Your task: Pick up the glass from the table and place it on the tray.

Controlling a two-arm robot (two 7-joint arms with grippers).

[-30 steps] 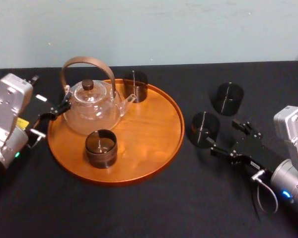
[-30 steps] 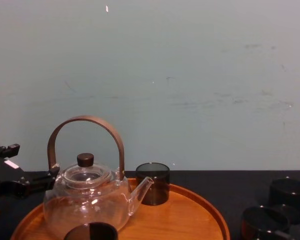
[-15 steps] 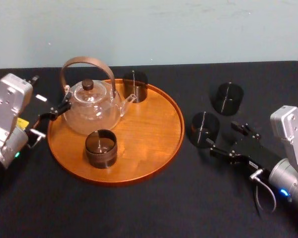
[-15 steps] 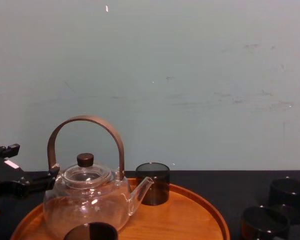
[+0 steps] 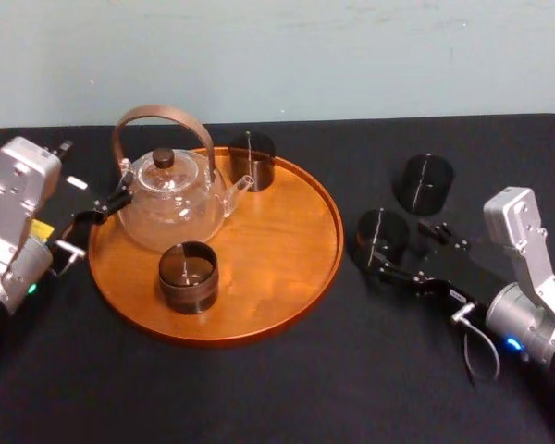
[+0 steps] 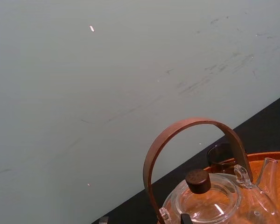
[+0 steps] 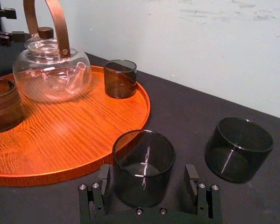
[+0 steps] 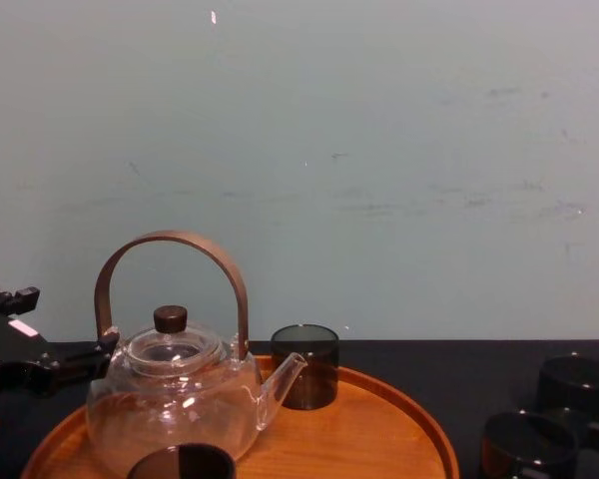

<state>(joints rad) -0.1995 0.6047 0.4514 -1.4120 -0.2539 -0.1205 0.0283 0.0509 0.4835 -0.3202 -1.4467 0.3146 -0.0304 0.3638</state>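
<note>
Readable text: none, not one word, number or brand to call out.
Yellow sticker (image 5: 40, 229): sits on the left arm (image 5: 17, 199), print too small to read.
White patch (image 5: 77, 183): same arm, nearer the tray (image 5: 287, 268); can't tell any lettering on it.
Tray: plain wood grain, no readable marks.

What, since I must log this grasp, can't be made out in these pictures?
Chest view: near glass cut off by the bottom edge.
Head view: right gripper, open around it, blends into the black table.
Left wrist view: teapot base cut off by the edge; left gripper parked beside it.
</note>
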